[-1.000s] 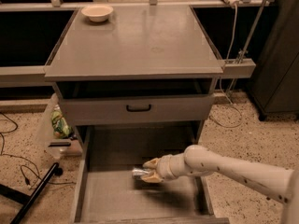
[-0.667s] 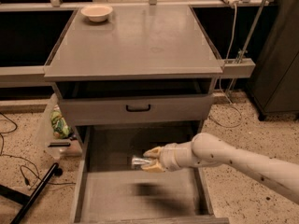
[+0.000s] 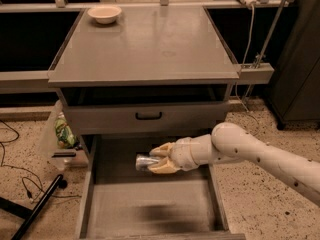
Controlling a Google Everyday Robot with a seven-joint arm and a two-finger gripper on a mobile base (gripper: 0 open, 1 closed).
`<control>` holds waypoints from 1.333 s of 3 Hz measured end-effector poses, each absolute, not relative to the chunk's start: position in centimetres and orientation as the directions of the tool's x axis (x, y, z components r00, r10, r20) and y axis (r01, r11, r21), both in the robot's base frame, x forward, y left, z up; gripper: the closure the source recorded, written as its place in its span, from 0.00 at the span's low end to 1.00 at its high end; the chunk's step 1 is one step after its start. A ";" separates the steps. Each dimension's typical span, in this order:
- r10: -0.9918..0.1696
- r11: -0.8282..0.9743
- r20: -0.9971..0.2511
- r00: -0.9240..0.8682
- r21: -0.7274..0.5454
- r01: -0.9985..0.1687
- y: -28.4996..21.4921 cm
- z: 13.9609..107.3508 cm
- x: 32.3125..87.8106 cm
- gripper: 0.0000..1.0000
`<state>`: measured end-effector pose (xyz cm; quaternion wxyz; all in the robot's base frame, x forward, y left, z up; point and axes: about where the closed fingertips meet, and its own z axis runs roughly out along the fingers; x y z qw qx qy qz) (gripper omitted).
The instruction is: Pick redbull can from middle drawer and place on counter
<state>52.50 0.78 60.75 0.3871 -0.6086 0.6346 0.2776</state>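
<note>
The gripper (image 3: pixel 158 160), clamped around the sideways redbull can (image 3: pixel 143 162) over the middle drawer (image 3: pixel 150 206), risks clipping the counter (image 3: pixel 145 44) edge when lifting.

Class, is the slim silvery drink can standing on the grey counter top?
No, the gripper holds the slim silvery can over the wide grey drawer box.
</note>
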 end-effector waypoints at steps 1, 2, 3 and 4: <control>-0.557 0.106 -0.829 0.041 -0.120 -0.987 0.8 60.8 52.5 1.00; -0.550 0.106 -0.833 0.060 -0.141 -0.984 0.7 62.5 52.8 1.00; -0.499 0.111 -0.848 0.177 -0.265 -0.958 -0.3 70.7 53.5 1.00; -0.428 0.098 -0.842 0.327 -0.404 -0.910 -1.4 81.6 53.3 1.00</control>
